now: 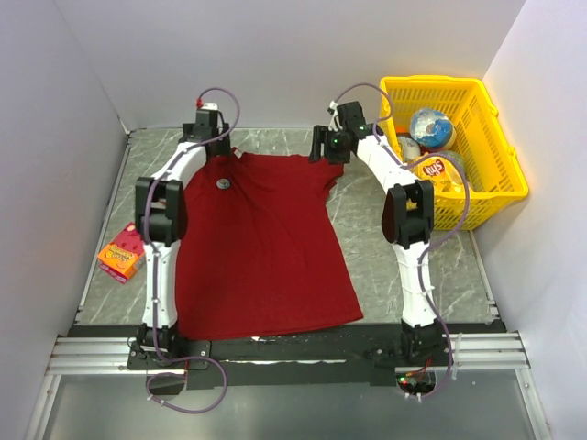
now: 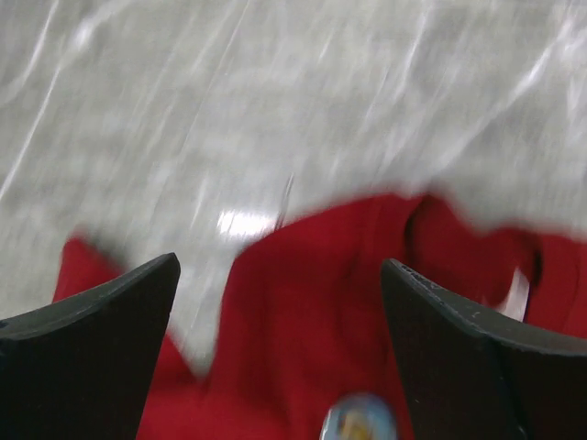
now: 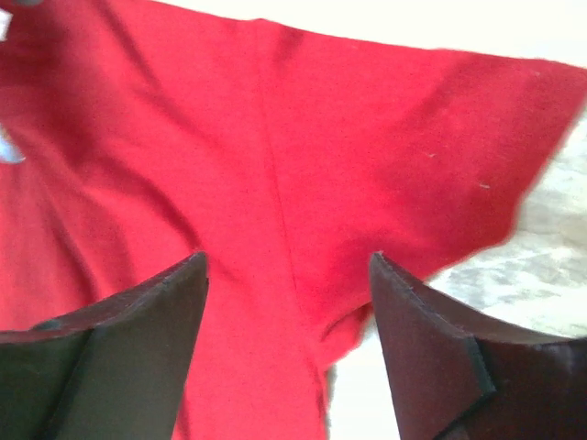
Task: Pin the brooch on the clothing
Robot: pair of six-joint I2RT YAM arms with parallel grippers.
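The dark-red T-shirt [image 1: 266,247] lies flat on the grey table, neck toward the far side. The brooch [image 1: 223,184], a tiny whitish disc, lies on the shirt's upper left chest. My left gripper [image 1: 216,149] is open and empty over the shirt's far left shoulder. In the left wrist view, the left gripper [image 2: 280,266] has its jaws wide apart above the shirt [image 2: 312,321], with the brooch [image 2: 359,420] blurred at the bottom edge. My right gripper [image 1: 323,147] is open and empty over the right sleeve. In the right wrist view, the right gripper [image 3: 288,258] spans the sleeve [image 3: 367,147].
A yellow basket [image 1: 500,197] with a chip bag [image 1: 437,171] and a ball [image 1: 432,127] stands at the far right. An orange-and-pink packet [image 1: 123,253] lies left of the shirt. White walls enclose the table on three sides.
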